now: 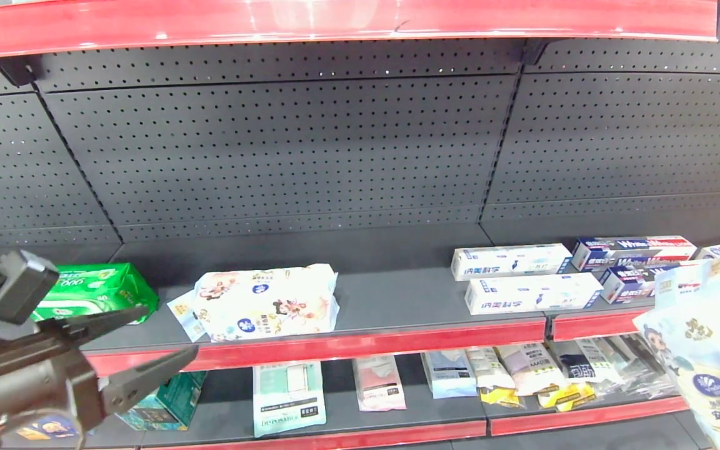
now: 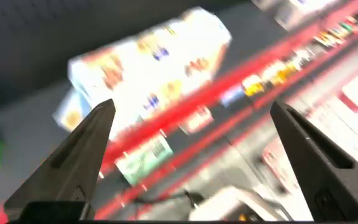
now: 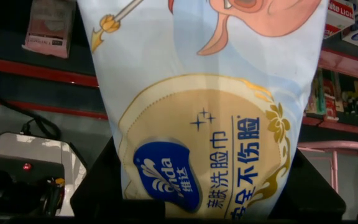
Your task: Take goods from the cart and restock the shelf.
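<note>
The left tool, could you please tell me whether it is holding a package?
No, the left tool is wide open, with nothing gripped in it.

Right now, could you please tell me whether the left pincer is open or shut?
Open. The left pincer has its two fingers spread wide apart, nothing between them; the cartoon-printed pack shows through the gap.

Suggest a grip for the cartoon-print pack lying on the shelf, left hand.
Pinch the cartoon-print pack across its short width at mid-length, coming down from above and in front. It lies flat, long side along the red shelf edge, with open space overhead; it looks soft, so the open left hand should probably squeeze it securely.
</note>
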Available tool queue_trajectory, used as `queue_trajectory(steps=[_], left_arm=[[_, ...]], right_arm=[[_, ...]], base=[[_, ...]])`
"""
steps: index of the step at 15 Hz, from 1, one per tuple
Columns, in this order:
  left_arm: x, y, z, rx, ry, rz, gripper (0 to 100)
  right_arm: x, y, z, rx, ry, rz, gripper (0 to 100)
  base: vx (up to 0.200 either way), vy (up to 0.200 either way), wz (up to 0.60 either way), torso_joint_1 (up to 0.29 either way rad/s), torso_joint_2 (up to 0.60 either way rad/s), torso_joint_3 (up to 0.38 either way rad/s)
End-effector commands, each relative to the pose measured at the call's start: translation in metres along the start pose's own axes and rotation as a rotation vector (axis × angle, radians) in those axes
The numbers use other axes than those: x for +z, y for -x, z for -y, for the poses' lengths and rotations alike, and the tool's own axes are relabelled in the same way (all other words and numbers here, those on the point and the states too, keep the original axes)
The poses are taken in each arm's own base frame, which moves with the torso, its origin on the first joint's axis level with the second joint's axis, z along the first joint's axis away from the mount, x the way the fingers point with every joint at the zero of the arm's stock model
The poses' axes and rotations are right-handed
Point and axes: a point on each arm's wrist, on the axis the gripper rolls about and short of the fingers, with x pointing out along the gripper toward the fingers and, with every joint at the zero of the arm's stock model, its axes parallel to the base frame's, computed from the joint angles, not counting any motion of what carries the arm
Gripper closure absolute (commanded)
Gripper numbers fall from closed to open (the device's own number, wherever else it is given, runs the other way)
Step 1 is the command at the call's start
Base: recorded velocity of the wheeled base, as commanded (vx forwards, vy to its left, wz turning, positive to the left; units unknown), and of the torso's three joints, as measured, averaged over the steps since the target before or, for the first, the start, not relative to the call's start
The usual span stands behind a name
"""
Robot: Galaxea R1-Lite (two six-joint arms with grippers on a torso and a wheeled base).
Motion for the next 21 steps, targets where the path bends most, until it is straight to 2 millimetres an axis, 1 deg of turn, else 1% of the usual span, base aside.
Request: queue_trajectory(steps=[1,3,4,6,7,8,9,11,13,15,18,21], left_arm=[[-0.009,0.057,0.033,-0.022,-0.031,0.057,0],[-0.016,0.076,0.043,-0.001,-0.039,0.08,0],[-0.019,0.08,0.045,0.008,-0.048,0.097,0],[-0.031,0.091,0.052,0.032,-0.068,0.138,0],[-0.041,0.097,0.055,0.046,-0.072,0.147,0],[-0.048,0.099,0.057,0.06,-0.072,0.149,0],[-0.061,0.102,0.058,0.125,-0.068,0.152,0],[-0.07,0.104,0.057,0.256,0.001,0.162,0],[-0.081,0.106,0.056,0.363,0.017,0.176,0],[-0.093,0.109,0.057,0.418,0.016,0.207,0],[-0.119,0.112,0.059,0.474,0.02,0.214,0],[-0.12,0.111,0.058,0.513,0.044,0.216,0]], right_arm=[[0.002,0.0,0.0,0.015,0.011,0.011,100],[0.005,0.001,0.001,0.016,0.012,0.02,100],[0.006,0.001,0.001,0.015,0.012,0.024,100],[0.008,0.003,0.002,0.012,0.01,0.035,100],[0.008,0.004,0.002,0.009,0.01,0.038,100],[0.008,0.004,0.002,0.007,0.009,0.042,100],[0.007,0.006,0.002,0.004,0.009,0.05,100],[0.007,0.007,0.002,0.001,0.009,0.055,100],[0.007,0.009,0.002,-0.005,0.008,0.064,100],[0.008,0.01,0.002,-0.012,0.007,0.068,100],[0.01,0.01,0.003,-0.023,0.048,0.07,100],[0.012,0.011,0.005,-0.065,0.122,0.056,100]], base=[[0.0,0.0,0.0,0.0,0.0,0.0],[0.0,0.0,0.0,0.0,0.0,0.0],[0.0,0.0,0.0,0.0,0.0,0.0],[0.0,0.0,0.0,0.0,0.0,0.0],[0.0,0.0,0.0,0.0,0.0,0.0],[0.0,0.0,0.0,0.0,0.0,0.0],[0.0,0.0,0.0,0.0,0.0,0.0],[0.0,0.0,0.0,0.0,0.0,0.0],[0.0,0.0,0.0,0.0,0.0,0.0],[0.0,0.0,0.0,0.0,0.0,0.0],[0.0,0.0,0.0,0.0,0.0,0.0],[0.0,0.0,0.0,0.0,0.0,0.0]])
